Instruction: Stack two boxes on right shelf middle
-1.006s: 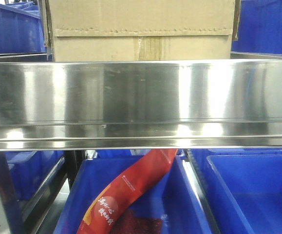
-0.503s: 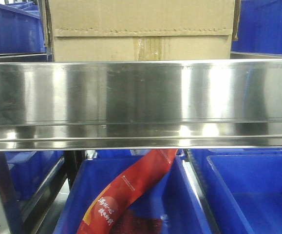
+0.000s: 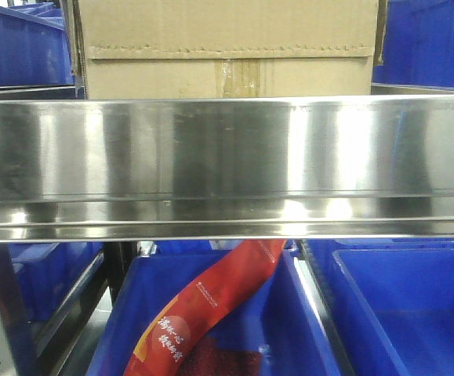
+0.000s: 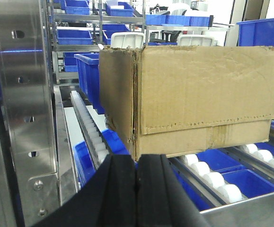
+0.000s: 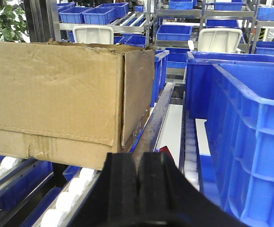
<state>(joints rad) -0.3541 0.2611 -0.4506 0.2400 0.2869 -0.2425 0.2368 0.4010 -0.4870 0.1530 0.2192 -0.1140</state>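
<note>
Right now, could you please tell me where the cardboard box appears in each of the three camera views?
Front view: the cardboard box fills the top centre, behind the steel shelf lip.
Left wrist view: it sits centre to right on white rollers, above the shut left gripper.
Right wrist view: it fills the left half, above the shut right gripper.
Shared landmark: the brown tape strip on its front.

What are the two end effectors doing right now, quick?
Left end effector: closed, holding nothing, well back from the cardboard box.
Right end effector: closed, also empty.
</note>
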